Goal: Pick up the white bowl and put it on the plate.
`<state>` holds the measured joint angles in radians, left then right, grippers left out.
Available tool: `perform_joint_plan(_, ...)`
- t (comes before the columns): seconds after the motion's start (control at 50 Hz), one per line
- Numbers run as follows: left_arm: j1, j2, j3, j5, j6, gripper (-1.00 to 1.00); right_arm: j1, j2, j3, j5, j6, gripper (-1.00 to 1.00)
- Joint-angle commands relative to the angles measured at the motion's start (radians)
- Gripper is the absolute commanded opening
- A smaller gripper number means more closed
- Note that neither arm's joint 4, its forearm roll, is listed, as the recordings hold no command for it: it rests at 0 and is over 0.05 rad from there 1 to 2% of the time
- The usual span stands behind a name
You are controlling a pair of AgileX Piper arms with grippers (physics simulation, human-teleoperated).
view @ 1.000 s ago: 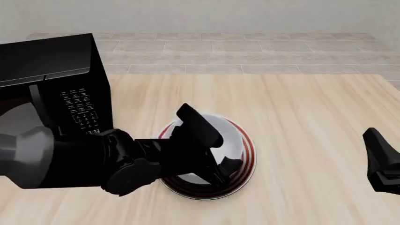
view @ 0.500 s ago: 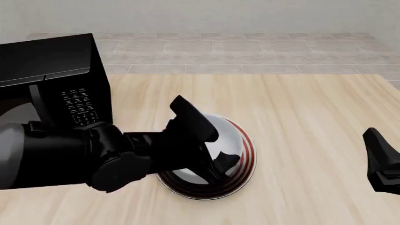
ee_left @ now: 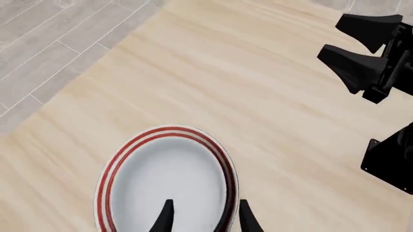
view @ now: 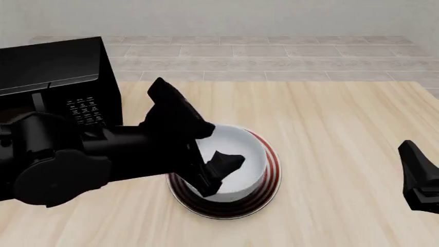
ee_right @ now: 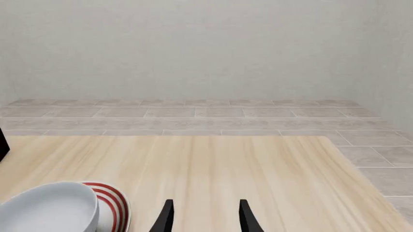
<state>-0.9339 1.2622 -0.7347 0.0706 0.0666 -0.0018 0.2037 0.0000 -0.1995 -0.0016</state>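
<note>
The white bowl (view: 245,148) stands upright on the red-ringed plate (view: 274,170) in the middle of the table. My left gripper (view: 218,174) hovers open just above the bowl's near-left side and holds nothing. From the left wrist view I look straight down into the bowl (ee_left: 171,176), with the plate's red rings (ee_left: 110,176) around it and the left gripper (ee_left: 205,220) over its edge. My right gripper (view: 418,177) is open at the table's right edge, far from both. In the right wrist view the right gripper (ee_right: 205,218) is empty, with the bowl (ee_right: 48,209) and plate (ee_right: 115,205) off to one side.
A black microwave (view: 61,77) stands at the table's back left, behind my left arm. The right arm's gripper (ee_left: 361,53) shows in the left wrist view. Beyond the table's far edge is a tiled floor (view: 274,56).
My left gripper has let go of the bowl's rim, risen and drawn back to the left. The bowl stays on the plate. The right arm has not moved.
</note>
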Motion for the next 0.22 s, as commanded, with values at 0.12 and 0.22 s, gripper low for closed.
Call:
perform_joint_plan(0.12,0.029,-0.188,0.002,0.148,0.022,1.00,-0.002,-0.021,0.000,0.021,0.000,1.00)
perform_joint_plan(0.22,0.035,-0.234,0.061,0.126,0.017,1.00,-0.002,-0.021,0.000,0.021,0.000,1.00)
